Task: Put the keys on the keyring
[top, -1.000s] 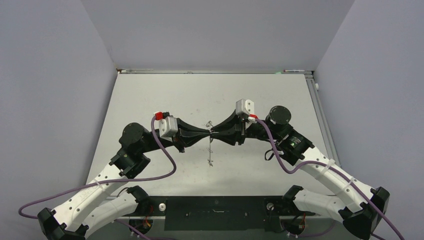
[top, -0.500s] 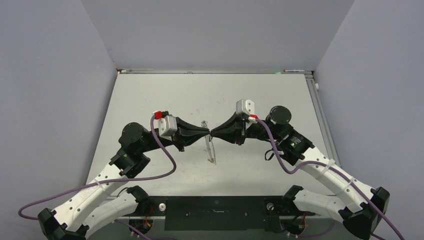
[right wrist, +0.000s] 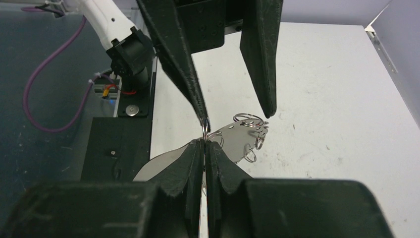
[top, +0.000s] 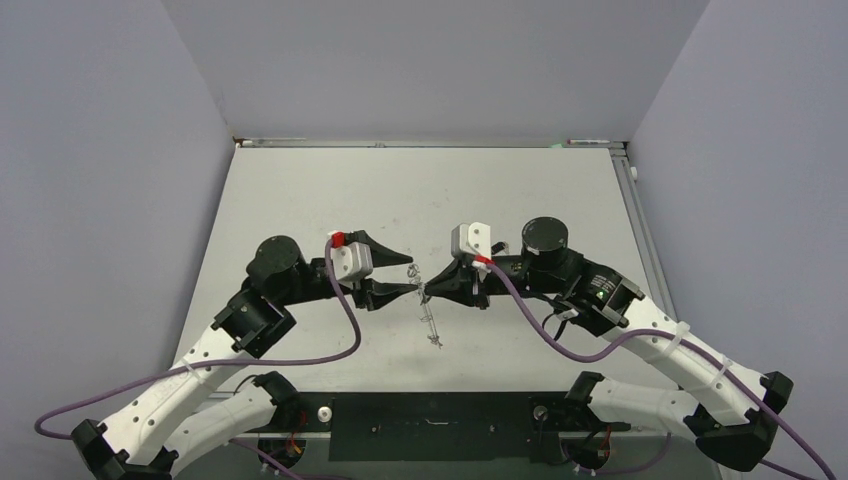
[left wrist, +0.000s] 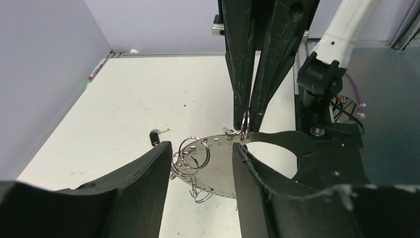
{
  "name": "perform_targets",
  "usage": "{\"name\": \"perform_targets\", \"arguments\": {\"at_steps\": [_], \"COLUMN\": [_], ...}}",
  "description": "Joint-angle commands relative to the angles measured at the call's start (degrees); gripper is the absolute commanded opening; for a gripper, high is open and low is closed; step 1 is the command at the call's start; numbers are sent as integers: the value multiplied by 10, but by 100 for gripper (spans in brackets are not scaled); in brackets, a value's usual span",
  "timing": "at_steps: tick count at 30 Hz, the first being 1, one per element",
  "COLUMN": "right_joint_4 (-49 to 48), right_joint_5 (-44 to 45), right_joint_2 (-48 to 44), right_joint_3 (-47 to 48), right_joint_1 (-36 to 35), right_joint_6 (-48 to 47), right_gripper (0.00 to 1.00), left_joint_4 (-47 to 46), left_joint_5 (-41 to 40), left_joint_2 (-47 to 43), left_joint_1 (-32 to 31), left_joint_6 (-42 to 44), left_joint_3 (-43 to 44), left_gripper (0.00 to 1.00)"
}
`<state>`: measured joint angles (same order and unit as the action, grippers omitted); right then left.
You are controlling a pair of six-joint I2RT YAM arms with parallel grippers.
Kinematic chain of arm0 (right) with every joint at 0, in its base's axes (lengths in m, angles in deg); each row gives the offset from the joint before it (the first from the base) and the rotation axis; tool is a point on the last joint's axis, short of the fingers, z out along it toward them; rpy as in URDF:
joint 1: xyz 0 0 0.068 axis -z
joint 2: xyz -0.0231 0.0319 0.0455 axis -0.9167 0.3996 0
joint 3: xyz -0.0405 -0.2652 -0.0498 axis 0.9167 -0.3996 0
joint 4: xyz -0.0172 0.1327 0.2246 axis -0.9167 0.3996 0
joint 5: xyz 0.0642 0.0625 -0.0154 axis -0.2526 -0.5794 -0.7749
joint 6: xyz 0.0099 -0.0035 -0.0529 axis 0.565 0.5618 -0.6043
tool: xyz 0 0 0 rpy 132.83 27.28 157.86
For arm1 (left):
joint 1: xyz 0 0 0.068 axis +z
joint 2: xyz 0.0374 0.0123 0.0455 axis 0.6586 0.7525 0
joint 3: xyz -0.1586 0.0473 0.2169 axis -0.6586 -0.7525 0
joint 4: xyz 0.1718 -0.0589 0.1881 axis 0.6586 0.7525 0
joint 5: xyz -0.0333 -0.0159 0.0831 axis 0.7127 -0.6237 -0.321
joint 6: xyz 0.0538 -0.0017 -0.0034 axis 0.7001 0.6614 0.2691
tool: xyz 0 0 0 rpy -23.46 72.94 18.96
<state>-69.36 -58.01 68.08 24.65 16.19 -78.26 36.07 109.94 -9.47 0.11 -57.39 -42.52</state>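
Top view, left of centre: left gripper (top: 412, 274), fingers partly open, nothing between the pads. The left wrist view agrees. Both fingers are apart in the lower frame, and grey metal shows through the gap.

Left wrist view, left of centre: one key (left wrist: 157, 136) lies flat on the table (top: 500, 190). Its black head is toward the lower left and its blade points to the upper right. It lies well below the left-hand finger and the rim of the hoop. The second key is not found in any view.

Centre: keyring (top: 432, 318), edge-on in the top view, a thin line running from the pinch toward the lower frame. Its wire loops (left wrist: 194, 151) bunch at the left rim, on the side facing the key. Whether its low end touches the table, I cannot tell.

Right of centre: right gripper (top: 428, 290), fingers together and clamped on the keyring's rim. The right wrist view shows the rim vanishing between the closed tips.

Judgement: the left arm is free, but the right arm is nearer the key. The key lies to the left of the gripper's opening in the left wrist view, so the hand must shift that way and close across the blade-to-head axis.
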Motion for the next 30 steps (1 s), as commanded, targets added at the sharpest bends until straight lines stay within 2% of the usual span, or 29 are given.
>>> {"name": "perform_targets", "arguments": {"at_steps": [1, 8, 14, 17, 22, 30], "right_joint_4": [79, 121, 113, 111, 112, 111], "right_joint_5": [64, 96, 106, 111, 116, 118], "right_joint_2": [11, 34, 37, 39, 40, 41], "right_joint_3": [51, 73, 71, 72, 70, 74], "right_joint_1": [-26, -41, -46, -46, -46, -48], "right_joint_6": [-51, -64, -63, -63, -64, -63], "right_gripper": [5, 5, 5, 5, 5, 5], "left_joint_4": [84, 107, 96, 99, 96, 74], "left_joint_5": [36, 107, 124, 124, 94, 122], "left_joint_2": [10, 55, 54, 56, 40, 57], "left_joint_1": [6, 5, 3, 3, 4, -1], "left_joint_6": [47, 26, 13, 12, 16, -5], "left_joint_3": [51, 78, 70, 70, 65, 62], "left_gripper": [44, 38, 33, 33, 43, 38]}}
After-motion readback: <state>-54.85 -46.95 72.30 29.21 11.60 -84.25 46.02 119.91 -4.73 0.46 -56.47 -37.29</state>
